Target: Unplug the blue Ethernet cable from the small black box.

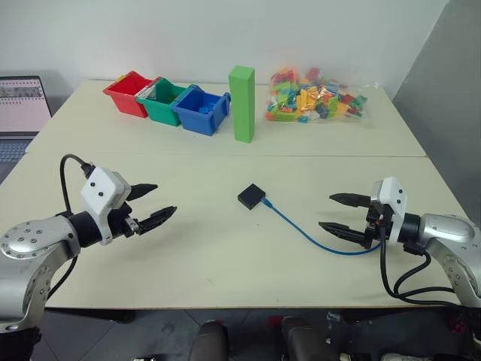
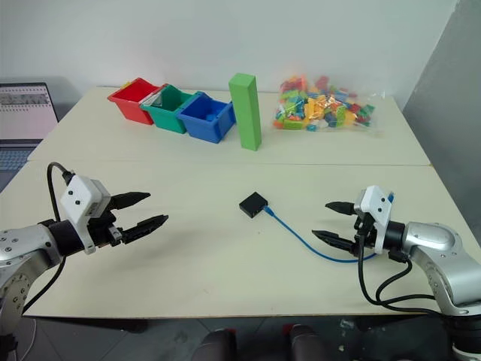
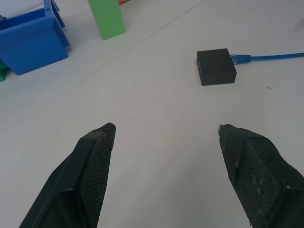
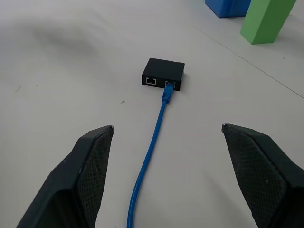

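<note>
From the head camera, the small black box [image 1: 252,196] sits mid-table with the blue Ethernet cable [image 1: 308,234] plugged in, trailing toward four o'clock; the left gripper [image 1: 150,203] at nine o'clock and the right gripper [image 1: 340,213] at three o'clock both gape wide, empty. At the left wrist, the box lies toward one o'clock beyond spread fingers [image 3: 92,166]. At the right wrist, the cable runs from the box at twelve o'clock down between parted fingers [image 4: 90,166].

Each arm is a silver-grey metal housing with rounded joint covers and recessed screws. A white box-shaped wrist module sits behind each gripper. The left gripper [image 1: 152,203] and right gripper [image 1: 337,213] each carry two tapered black fingers [image 3: 92,166] with textured pads. Black cables loop beside each white module.
</note>
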Robot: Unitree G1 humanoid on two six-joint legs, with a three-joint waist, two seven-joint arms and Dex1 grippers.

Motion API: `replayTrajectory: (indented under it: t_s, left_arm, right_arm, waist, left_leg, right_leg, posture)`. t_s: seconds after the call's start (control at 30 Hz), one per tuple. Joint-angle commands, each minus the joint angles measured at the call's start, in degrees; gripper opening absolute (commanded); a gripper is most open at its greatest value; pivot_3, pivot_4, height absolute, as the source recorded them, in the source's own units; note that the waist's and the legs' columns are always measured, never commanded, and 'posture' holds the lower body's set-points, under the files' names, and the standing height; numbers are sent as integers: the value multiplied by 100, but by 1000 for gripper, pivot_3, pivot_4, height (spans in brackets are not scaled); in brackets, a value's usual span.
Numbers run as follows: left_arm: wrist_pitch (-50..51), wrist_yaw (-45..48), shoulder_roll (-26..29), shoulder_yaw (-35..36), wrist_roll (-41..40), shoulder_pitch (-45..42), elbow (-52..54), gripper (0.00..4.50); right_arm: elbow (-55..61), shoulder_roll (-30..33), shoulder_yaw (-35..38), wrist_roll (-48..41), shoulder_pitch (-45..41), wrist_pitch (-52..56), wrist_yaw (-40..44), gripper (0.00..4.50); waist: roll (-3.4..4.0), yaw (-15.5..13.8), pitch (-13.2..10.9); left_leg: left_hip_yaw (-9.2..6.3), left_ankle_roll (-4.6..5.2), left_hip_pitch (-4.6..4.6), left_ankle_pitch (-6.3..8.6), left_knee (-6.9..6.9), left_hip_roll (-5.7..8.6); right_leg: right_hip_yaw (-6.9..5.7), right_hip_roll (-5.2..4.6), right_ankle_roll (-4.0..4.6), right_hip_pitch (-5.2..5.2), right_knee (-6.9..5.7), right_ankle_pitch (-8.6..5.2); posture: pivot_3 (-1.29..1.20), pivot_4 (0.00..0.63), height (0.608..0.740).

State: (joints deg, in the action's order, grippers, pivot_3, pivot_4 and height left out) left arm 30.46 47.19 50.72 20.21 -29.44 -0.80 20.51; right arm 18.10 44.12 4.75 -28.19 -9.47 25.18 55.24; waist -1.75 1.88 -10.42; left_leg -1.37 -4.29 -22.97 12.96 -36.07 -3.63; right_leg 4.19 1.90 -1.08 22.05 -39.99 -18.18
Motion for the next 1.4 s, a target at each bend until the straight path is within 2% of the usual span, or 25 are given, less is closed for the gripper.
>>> replayTrajectory:
  t_s: [0.03,0.5,0.67,0.77,0.83,1.03,1.27,1.4]
  left_arm:
    - [-129,159,-27,22,-144,-82,258,3683]
    - [19,133,-39,-74,-97,-30,421,3683]
    - [515,156,-78,-234,-552,-199,655,3683]
    - [703,545,13,-347,-949,-231,794,3683]
    - [718,665,71,-466,-939,-262,793,3683]
    - [109,1048,100,-1164,-367,-577,503,3683]
    - [-221,1208,91,-1256,-139,-626,276,3683]
    - [-303,1227,85,-1163,-90,-539,182,3699]
  right_arm:
    - [69,64,139,-2,26,-136,76,3873]
    - [104,25,31,24,16,-80,75,3873]
    - [116,-225,-392,380,-92,-38,-305,3873]
    - [136,-482,-817,708,-252,113,-660,3873]
    - [34,-731,-1058,923,-402,170,-928,3873]
    - [-1288,-2346,-1914,1852,-1291,23,-2169,3873]
    - [-2631,-3168,-2072,2509,-1851,-128,-2924,3873]
    - [-2751,-3161,-2099,2588,-1903,-5,-2858,3176]
  waist:
    - [0,0,0]
    - [0,0,0]
    - [0,0,0]
    - [0,4,0]
    - [0,8,0]
    - [-4,59,4]
    - [-2,29,2]
    - [-2,28,2]
  left_leg:
    - [0,0,0,0,0,0]
    - [0,0,0,0,0,0]
    - [-1,0,0,0,-1,0]
    - [0,0,1,0,-1,0]
    - [-1,0,0,0,-1,-1]
    - [-4,-1,4,-2,-1,-3]
    - [-1,-1,-15,-2,-2,0]
    - [-1,-1,-9,-1,-1,-1]
  right_leg:
    - [0,0,0,0,0,0]
    - [0,0,0,0,0,0]
    - [0,0,0,0,-1,0]
    - [0,1,0,0,-2,0]
    - [0,2,0,0,-2,0]
    - [2,11,6,5,-12,5]
    - [0,5,35,20,-10,21]
    - [-1,5,35,17,-12,21]
  posture:
    - [0,150,740]
    - [0,150,740]
    - [0,150,740]
    - [0,150,740]
    - [0,150,740]
    - [0,150,740]
    - [0,150,740]
    - [0,150,740]
